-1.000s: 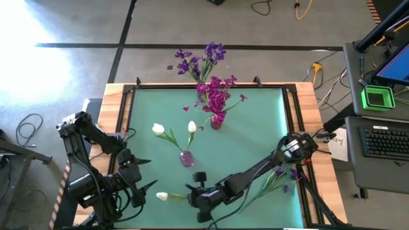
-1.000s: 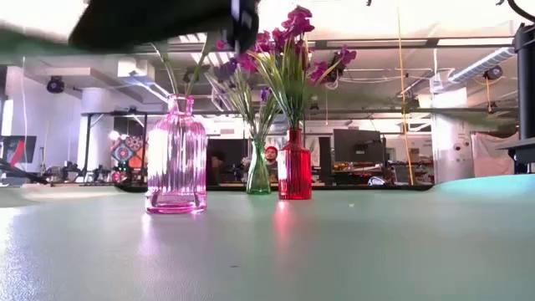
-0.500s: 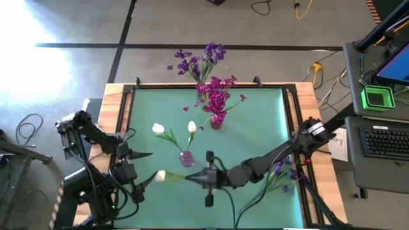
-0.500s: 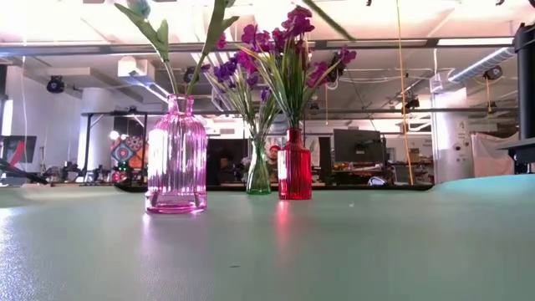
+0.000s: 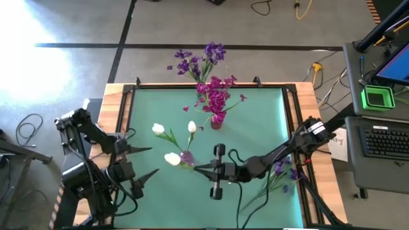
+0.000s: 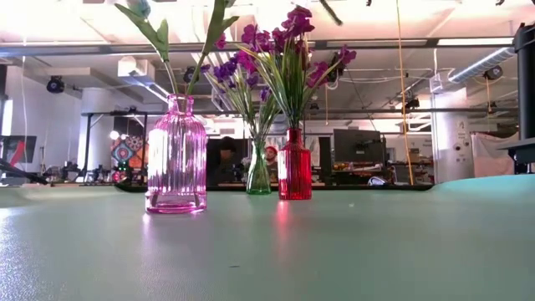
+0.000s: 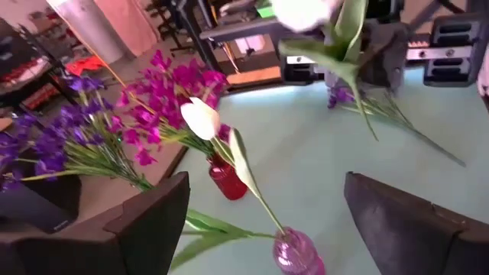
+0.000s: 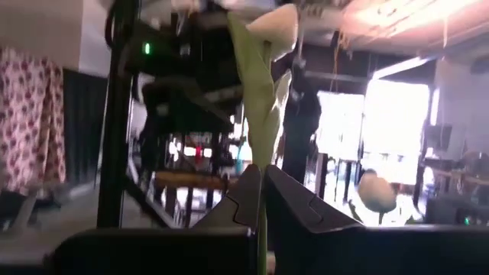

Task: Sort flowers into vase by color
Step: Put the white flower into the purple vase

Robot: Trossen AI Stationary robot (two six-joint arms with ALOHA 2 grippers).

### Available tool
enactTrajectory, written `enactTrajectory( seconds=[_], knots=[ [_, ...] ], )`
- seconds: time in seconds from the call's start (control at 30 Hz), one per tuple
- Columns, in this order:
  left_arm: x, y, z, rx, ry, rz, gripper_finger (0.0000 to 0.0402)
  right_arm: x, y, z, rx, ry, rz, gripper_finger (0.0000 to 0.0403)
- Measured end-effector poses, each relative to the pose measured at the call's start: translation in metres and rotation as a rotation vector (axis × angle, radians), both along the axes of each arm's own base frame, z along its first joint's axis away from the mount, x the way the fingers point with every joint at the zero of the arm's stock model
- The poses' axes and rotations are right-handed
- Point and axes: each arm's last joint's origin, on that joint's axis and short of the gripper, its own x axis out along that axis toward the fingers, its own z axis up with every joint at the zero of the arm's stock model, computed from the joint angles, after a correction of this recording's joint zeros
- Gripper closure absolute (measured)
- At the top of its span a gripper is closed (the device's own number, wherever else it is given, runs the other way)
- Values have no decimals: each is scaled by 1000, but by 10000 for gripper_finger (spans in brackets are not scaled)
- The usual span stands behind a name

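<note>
Two white tulips stand vased; our right claw [image 5: 199, 169] clamps a third [image 5: 172, 158], left claw [image 5: 146, 162] gaping empty; purple stems [image 5: 279, 176] remain.

Two white tulips [image 5: 174, 132] stand in the pink vase [image 5: 186, 158] mid-counter. A third white tulip [image 5: 172, 158] hangs much higher than that vase's mouth, its stem level. Magenta flowers [image 5: 216, 96] fill the red vase [image 5: 216, 120]. Purple flowers [image 5: 199, 61] stand in the green vase [image 6: 258, 177] at the far edge. More purple stems [image 5: 281, 176] lie flat at the right.
</note>
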Motion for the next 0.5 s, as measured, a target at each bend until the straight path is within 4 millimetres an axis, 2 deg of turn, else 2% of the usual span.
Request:
enactTrajectory(
  seconds=[0.17,0.33,0.5],
  knots=[
    [3,-1,-4,10,-5,-1,71,-9,-2,6,-33,-138,33,394],
    [11,-15,-26,-10,-17,-28,85,-12,-2,8,-53,-191,62,394],
    [31,-34,-48,-39,13,-141,98,-10,0,18,-72,-232,88,394]
  ],
)
